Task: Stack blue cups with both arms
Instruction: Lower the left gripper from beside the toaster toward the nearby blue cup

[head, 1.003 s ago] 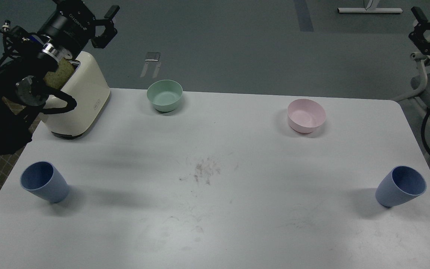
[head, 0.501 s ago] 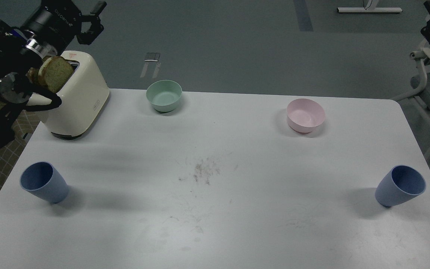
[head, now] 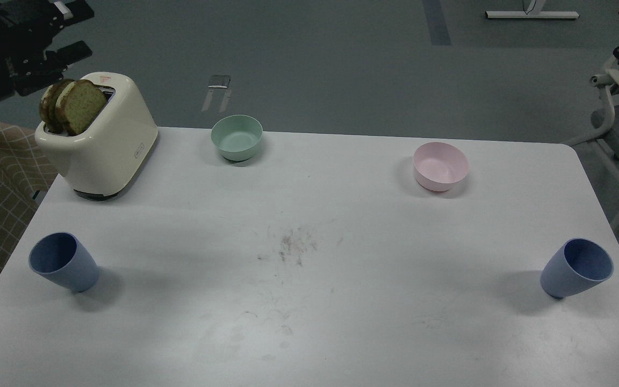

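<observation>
Well apart: left cup, left gripper.

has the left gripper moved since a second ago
Yes. The left gripper has pulled back toward the upper-left corner: earlier it hung above and right of the toaster, and now it sits left of the toaster's top, clear of the bread.

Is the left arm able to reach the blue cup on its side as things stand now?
Probably yes. The left gripper is raised at the far left, behind the toaster; the left blue cup stands alone near the table's left edge, with nothing around it.
</observation>
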`<action>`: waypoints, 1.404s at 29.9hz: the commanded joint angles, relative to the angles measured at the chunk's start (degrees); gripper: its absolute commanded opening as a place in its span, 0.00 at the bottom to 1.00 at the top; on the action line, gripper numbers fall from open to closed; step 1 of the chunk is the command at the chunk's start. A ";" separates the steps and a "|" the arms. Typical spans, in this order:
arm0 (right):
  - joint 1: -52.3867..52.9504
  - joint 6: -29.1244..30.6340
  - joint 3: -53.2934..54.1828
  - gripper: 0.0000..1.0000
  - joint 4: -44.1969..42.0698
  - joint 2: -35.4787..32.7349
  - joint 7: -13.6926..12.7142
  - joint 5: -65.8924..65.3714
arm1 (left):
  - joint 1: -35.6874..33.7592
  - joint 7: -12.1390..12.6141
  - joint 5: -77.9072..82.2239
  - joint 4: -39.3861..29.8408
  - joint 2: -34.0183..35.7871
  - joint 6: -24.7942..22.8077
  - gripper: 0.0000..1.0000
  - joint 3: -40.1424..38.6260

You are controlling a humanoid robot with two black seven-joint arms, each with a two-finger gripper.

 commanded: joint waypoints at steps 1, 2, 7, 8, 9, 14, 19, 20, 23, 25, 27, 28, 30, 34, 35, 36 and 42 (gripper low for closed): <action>-0.17 0.00 -0.06 1.00 -0.02 0.01 -0.01 -0.01 | 1.92 -1.18 11.37 -2.33 4.61 -0.01 0.76 0.24; -0.25 0.00 0.02 1.00 -0.02 0.01 -0.01 -0.01 | 2.45 -1.18 13.06 -2.51 5.06 -0.01 0.76 0.41; -0.17 0.00 0.20 1.00 0.25 0.10 -0.01 -0.01 | 4.04 -1.18 27.38 -2.60 8.05 -0.01 0.76 6.56; -0.17 0.00 0.20 1.00 0.42 0.10 0.08 -0.01 | 4.04 -1.18 29.41 -2.60 8.31 0.57 0.76 7.79; -0.17 0.00 0.20 1.00 0.51 0.10 -0.01 -0.01 | 4.04 -1.18 33.86 -2.60 8.93 2.57 0.76 10.32; -0.17 0.00 0.29 1.00 0.51 0.19 -0.01 -0.01 | 4.04 -1.18 44.98 -2.07 10.43 12.86 0.76 19.30; -0.52 0.00 0.29 1.00 0.42 0.37 -0.01 -0.01 | 4.04 -1.18 45.69 -0.32 10.69 17.45 0.76 25.99; -0.69 0.00 0.29 1.00 0.42 0.37 -0.01 -0.01 | 4.12 -1.18 45.51 -0.14 10.69 17.88 0.76 26.78; -0.69 0.00 0.29 1.00 0.42 0.54 0.08 -0.01 | 4.21 -1.18 45.42 -0.14 10.43 18.32 0.76 28.36; -0.69 0.00 0.29 1.00 0.42 0.63 -0.01 -0.01 | 4.21 -1.18 45.16 -0.14 10.25 18.94 0.76 29.85; -0.69 0.00 0.29 1.00 0.42 0.72 -0.01 -0.01 | 4.21 -1.18 44.98 -0.14 9.90 19.91 0.74 30.56; -0.69 0.00 0.29 1.00 0.42 0.72 -0.01 -0.10 | 4.21 -1.18 44.90 -0.05 9.90 20.08 0.73 30.74; -0.69 0.00 0.29 1.00 0.42 0.72 -0.01 -0.01 | 4.30 -1.18 44.90 0.39 9.55 20.35 0.71 31.26; -0.69 0.00 0.29 1.00 0.42 0.72 -0.01 -0.01 | 4.65 -1.18 44.81 2.14 7.53 20.44 0.66 31.53; -0.69 0.00 0.29 1.00 0.42 0.80 -0.01 -0.01 | 4.74 -1.18 44.72 2.67 7.09 20.44 0.66 31.44; -0.78 0.00 0.29 1.00 0.42 0.80 0.08 -0.01 | 4.74 -1.18 44.72 2.76 6.91 20.44 0.64 31.44; -0.78 0.00 0.29 1.00 0.33 0.80 0.08 -0.10 | 5.97 -1.18 44.46 2.94 5.24 20.35 0.52 31.44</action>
